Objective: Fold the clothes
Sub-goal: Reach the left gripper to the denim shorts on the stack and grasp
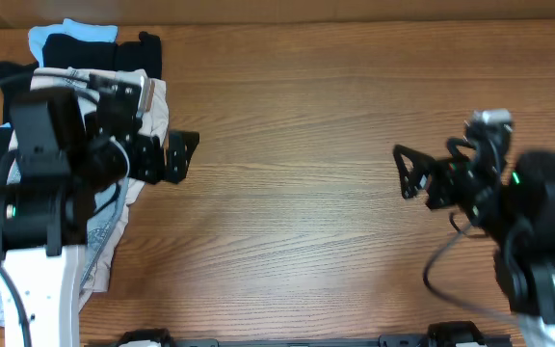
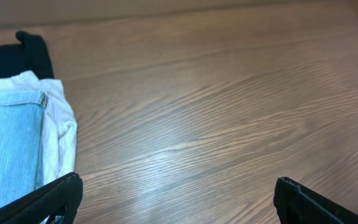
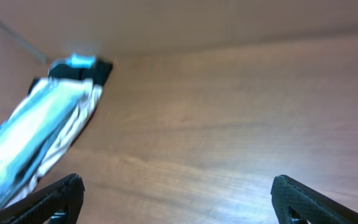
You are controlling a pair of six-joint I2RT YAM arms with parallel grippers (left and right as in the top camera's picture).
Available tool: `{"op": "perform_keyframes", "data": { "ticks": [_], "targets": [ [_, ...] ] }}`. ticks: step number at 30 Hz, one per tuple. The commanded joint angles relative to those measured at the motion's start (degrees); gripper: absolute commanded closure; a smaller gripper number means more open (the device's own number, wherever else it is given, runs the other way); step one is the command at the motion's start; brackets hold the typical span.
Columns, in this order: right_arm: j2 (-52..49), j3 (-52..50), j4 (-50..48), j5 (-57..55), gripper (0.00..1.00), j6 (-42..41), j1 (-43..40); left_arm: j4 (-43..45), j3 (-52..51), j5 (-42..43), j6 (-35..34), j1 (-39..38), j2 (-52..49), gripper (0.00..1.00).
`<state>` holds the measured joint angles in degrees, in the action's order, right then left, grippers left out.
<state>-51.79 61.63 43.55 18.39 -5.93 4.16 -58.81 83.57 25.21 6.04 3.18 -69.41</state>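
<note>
The light-blue denim shorts [image 2: 8,143] lie on top of a clothes pile at the table's left, with a metal waistband button showing. In the overhead view most of them are hidden under my left arm; a pale-blue part [image 1: 102,243] shows below it. In the right wrist view they are a blurred blue strip [image 3: 33,127]. My left gripper [image 1: 183,156] is open and empty just right of the pile, over bare wood [image 2: 178,186]. My right gripper [image 1: 403,173] is open and empty far to the right, facing the pile [image 3: 178,183].
Beige shorts [image 1: 154,108] lie under the denim, their edge showing in the left wrist view [image 2: 64,127]. A black garment [image 1: 133,50] and a pale-blue one [image 1: 66,37] sit at the back of the pile. The wooden table [image 1: 297,193] spans between the grippers.
</note>
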Motion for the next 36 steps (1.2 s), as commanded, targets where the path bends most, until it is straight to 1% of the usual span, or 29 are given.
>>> {"op": "perform_keyframes", "data": {
  "ticks": [1, 4, 6, 8, 10, 14, 18, 21, 22, 25, 28, 31, 32, 34, 36],
  "targets": [
    [-6.58, 1.55, 0.31, 7.56, 0.0, 0.15, -0.15, -0.02, 1.79, -1.84, 1.7, -0.2, -3.63, 0.0],
    [-12.39, 1.55, 0.31, 10.25, 0.0, 0.13, -0.17, -0.09, 1.79, -2.4, 1.7, -0.2, -6.25, 0.0],
    [-16.06, 1.55, 0.09, 11.67, 0.0, 0.15, -0.15, -0.07, 1.79, -5.03, 1.7, -0.2, -7.87, 0.0],
    [-19.06, 1.55, 0.04, 11.91, 0.01, 0.17, -0.15, -0.11, 1.79, -11.02, 1.49, -0.2, -9.77, 0.0],
    [-21.35, 1.55, -0.15, 11.93, 0.05, 0.17, -0.15, 0.02, 1.79, -16.55, 0.98, 0.11, -11.67, 0.0],
    [-23.82, 1.55, -1.05, 11.91, 0.06, 0.17, -0.15, 0.81, 1.79, -24.3, 0.15, 2.51, -16.81, 0.0],
    [-23.93, 1.55, -1.73, 11.69, 0.06, 0.17, -0.17, 0.74, 1.79, -27.17, 0.13, 6.19, -23.12, 0.0],
    [-23.93, 1.55, -1.81, 11.67, 0.06, 0.2, -0.15, 0.79, 1.79, -27.15, 0.15, 8.87, -28.46, 0.0],
    [-23.93, 1.55, -1.81, 11.67, 0.06, 0.17, -0.15, 0.74, 1.79, -27.08, 0.15, 10.1, -31.87, 0.0],
    [-23.93, 1.55, -1.84, 11.41, 0.06, 0.17, -0.17, 0.31, 1.79, -27.12, 0.2, 10.69, -36.44, 0.06],
    [-23.93, 1.55, -1.79, 10.58, 0.06, 0.17, -0.17, -0.09, 1.79, -27.17, 0.66, 10.69, -39.47, 0.17],
    [-23.93, 1.55, -1.81, 10.6, 0.07, 0.17, -0.15, -0.33, 1.79, -27.85, 0.61, 10.71, -40.85, 0.25],
    [-23.93, 1.55, -1.81, 10.6, 0.08, 0.17, -0.17, -0.42, 1.77, -28.65, 0.61, 10.73, -40.98, 0.28],
    [-23.93, 1.55, -1.81, 10.6, 0.09, 0.17, -0.17, -0.57, 1.77, -30.12, 0.59, 10.71, -40.98, 0.38],
    [-23.93, 1.55, -1.81, 10.6, 0.1, 0.15, -0.15, -0.59, 1.77, -31.32, 0.59, 10.71, -40.96, 0.44]
  ]
}}
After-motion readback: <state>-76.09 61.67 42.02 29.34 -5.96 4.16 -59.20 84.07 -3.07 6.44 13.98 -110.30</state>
